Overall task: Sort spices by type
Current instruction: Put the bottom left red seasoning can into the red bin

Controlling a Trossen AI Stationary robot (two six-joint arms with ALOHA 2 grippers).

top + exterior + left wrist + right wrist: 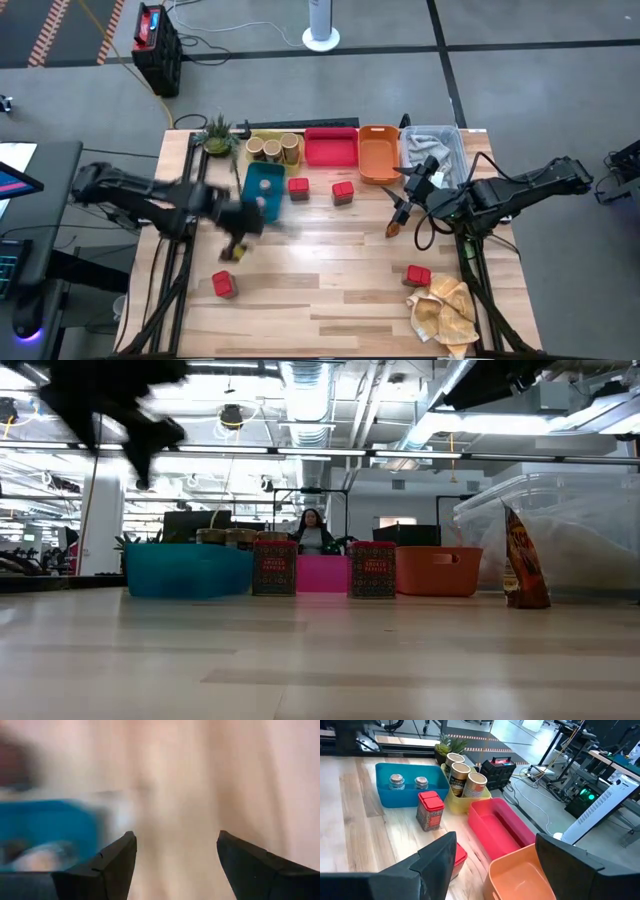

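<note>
While the left gripper (240, 228) is hanging over bare wood at about 6 o'clock from the teal tray (262, 188), its fingers are standing apart with nothing between them.

Sorted so far, as I'm reading it: two tiny round jars (408, 781) sitting in the teal tray, three tan cylindrical jars (463, 775) standing in the yellow tray (258, 136).

Still loose: four red boxes. Two are sitting just at 6 o'clock of the red tray (331, 148), namely one (298, 187) beside the teal tray and one (343, 192) further right. One (223, 285) is lying at 7 o'clock on the table, one (417, 275) at 5 o'clock beside the paper wad (443, 312). The red and orange trays (378, 153) are looking empty.

Right gripper (404, 207) is waiting at 3 o'clock, fingers apart; the brown packet (522, 565) is standing near its tip.

Left arm is blurring heavily; its wrist view is mostly smear.
</note>
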